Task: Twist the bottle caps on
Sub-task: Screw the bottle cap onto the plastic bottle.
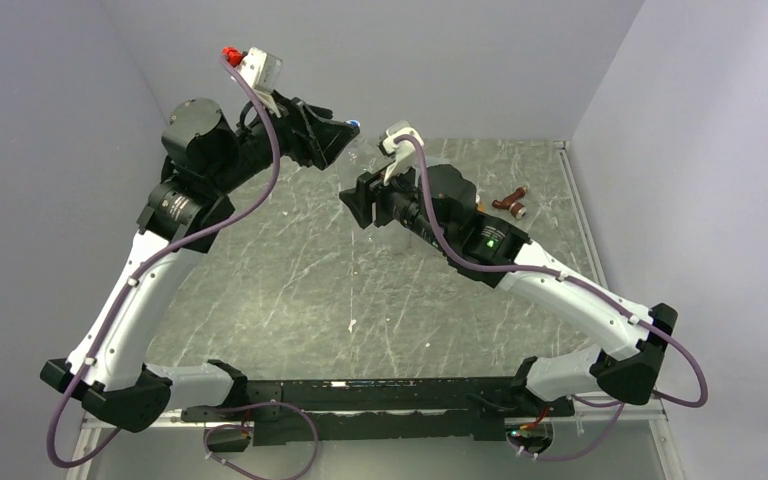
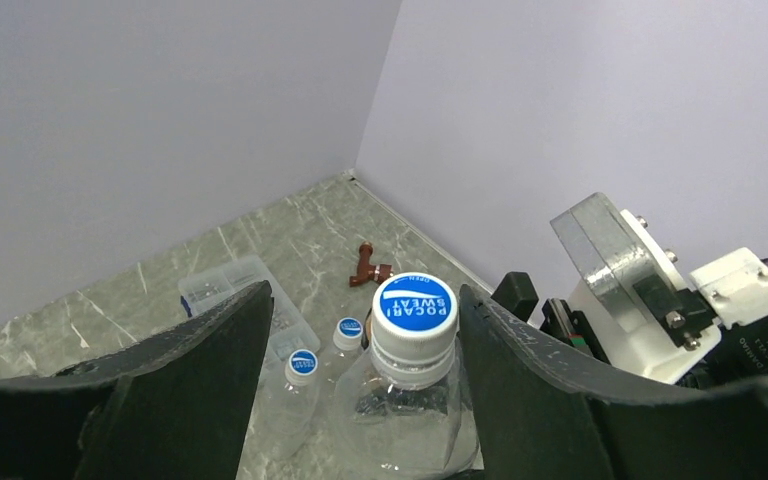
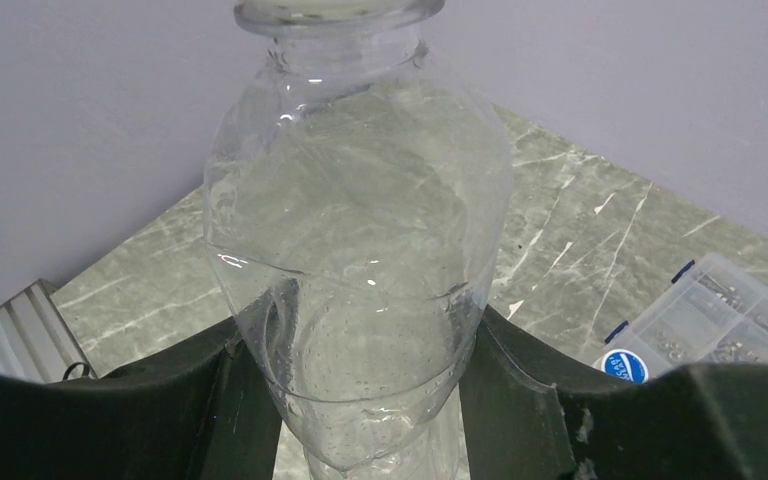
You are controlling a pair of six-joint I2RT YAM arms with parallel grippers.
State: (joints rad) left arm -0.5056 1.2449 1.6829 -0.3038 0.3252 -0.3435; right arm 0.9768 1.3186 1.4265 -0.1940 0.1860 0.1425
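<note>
A: Nearest the lens first, the left gripper (image 2: 365, 300). State?
B: Open. Its fingers (image 2: 210, 350) stand on either side of the blue cap (image 2: 415, 312) with a gap on the left side only, the right finger right up against it.
A: Where's the cap?
B: On the neck of the clear bottle (image 3: 360, 200), nearer the right one of those fingers, print facing up. I can't tell how far it's threaded on.
A: Who has the bottle?
B: The right gripper (image 3: 358, 330). It's clamped on the lower body, one finger pressed to each side, with the neck pointing up.
A: Is the base on the counter (image 1: 290, 270)?
B: No, it's held well clear of it.
A: Anything else, further right?
B: Two other capped bottles (image 2: 302, 365) are down on the counter behind the held one, side by side. They're just beside a clear box (image 2: 225, 285). I can't tell whether they touch it.
A: And beyond that?
B: A small brown piece (image 1: 510, 202) on the counter near the right wall, well apart from both grippers.
</note>
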